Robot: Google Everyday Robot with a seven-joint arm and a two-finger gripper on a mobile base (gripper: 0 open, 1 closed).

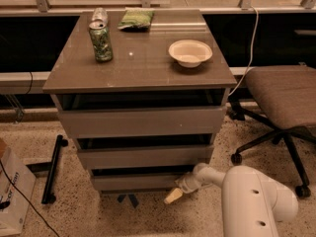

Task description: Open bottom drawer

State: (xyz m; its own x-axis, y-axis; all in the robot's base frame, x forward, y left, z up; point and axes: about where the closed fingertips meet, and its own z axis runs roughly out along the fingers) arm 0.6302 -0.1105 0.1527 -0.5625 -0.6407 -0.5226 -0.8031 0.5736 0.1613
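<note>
The bottom drawer point(136, 181) is the lowest, shortest grey front of the grey-brown cabinet point(140, 117), with a dark gap above it. My white arm point(247, 196) comes in from the lower right. My gripper point(175, 194) is low at the drawer front's right end, near the floor, its pale tip pointing down and left. It sits just below and beside the front's right corner.
On the cabinet top stand a green can point(101, 41), a green bag point(136, 19) and a white bowl point(190, 52). An office chair point(284, 102) stands to the right. A black bar point(53, 169) lies on the floor at left, by a box point(12, 196).
</note>
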